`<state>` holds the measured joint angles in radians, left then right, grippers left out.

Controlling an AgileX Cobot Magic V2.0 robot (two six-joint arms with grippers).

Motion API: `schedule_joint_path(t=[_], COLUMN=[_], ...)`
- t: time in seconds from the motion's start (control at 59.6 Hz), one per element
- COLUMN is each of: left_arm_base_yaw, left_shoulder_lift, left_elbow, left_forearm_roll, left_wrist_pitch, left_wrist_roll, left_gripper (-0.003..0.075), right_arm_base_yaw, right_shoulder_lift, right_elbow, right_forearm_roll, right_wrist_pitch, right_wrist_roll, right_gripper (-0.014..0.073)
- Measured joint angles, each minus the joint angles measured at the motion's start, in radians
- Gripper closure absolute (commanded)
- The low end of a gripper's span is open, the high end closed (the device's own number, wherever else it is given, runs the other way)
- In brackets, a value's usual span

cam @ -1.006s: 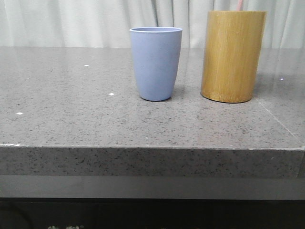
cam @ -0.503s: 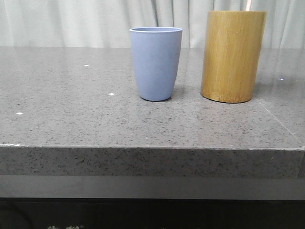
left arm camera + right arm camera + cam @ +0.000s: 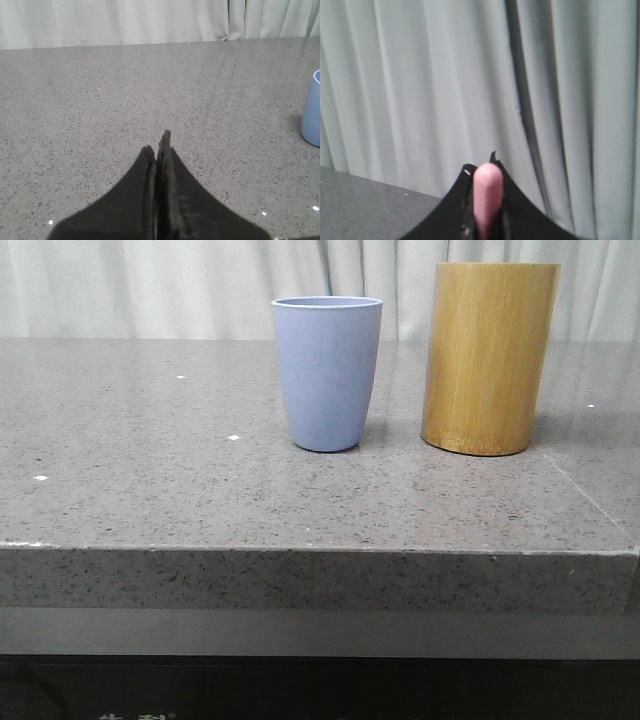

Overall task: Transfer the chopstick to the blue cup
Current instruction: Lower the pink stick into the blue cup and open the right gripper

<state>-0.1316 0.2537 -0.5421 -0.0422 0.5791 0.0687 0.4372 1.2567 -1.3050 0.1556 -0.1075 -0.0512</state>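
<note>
Front view: blue cup (image 3: 327, 372) stands upright on the grey desk (image 3: 150, 470), just beside and apart from a taller bamboo cylinder (image 3: 488, 357) on its right; no arm or stick appears.
Left wrist view: left pincer (image 3: 159, 145) clenched on nothing, low over bare desk; cup's edge to one side.
Right wrist view: right pincer (image 3: 487, 172) grasps a pink chopstick (image 3: 486, 197), raised before the curtain (image 3: 420, 85); long axis runs along the fingers.
Judgement: right arm carries; cup lies below, out of its view.

blue cup (image 3: 327, 375) mouth open | bamboo cylinder (image 3: 488, 358) just beside, apart
</note>
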Motion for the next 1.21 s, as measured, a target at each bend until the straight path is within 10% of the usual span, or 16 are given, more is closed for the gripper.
schedule_joint_path(t=[0.553,0.872,1.208], left_arm_base_yaw=[0.000,0.000,0.000], left_shoulder_lift=[0.000,0.000,0.000], left_elbow=[0.000,0.000,0.000], left_forearm_roll=[0.000,0.000,0.000], left_wrist_pitch=[0.000,0.000,0.000], left_wrist_roll=[0.000,0.000,0.000], left_gripper=[0.0739,0.0739,0.0739], right_arm_base_yaw=[0.175,0.175,0.175], right_shoulder_lift=[0.268,0.332,0.326], right_elbow=[-0.019,-0.019,-0.019], right_forearm_roll=[0.006,0.025,0.025], right_wrist_pitch=[-0.034,-0.003,0.006], right_wrist_roll=[0.000,0.000,0.000], right_gripper=[0.0625,0.0335,0.0309])
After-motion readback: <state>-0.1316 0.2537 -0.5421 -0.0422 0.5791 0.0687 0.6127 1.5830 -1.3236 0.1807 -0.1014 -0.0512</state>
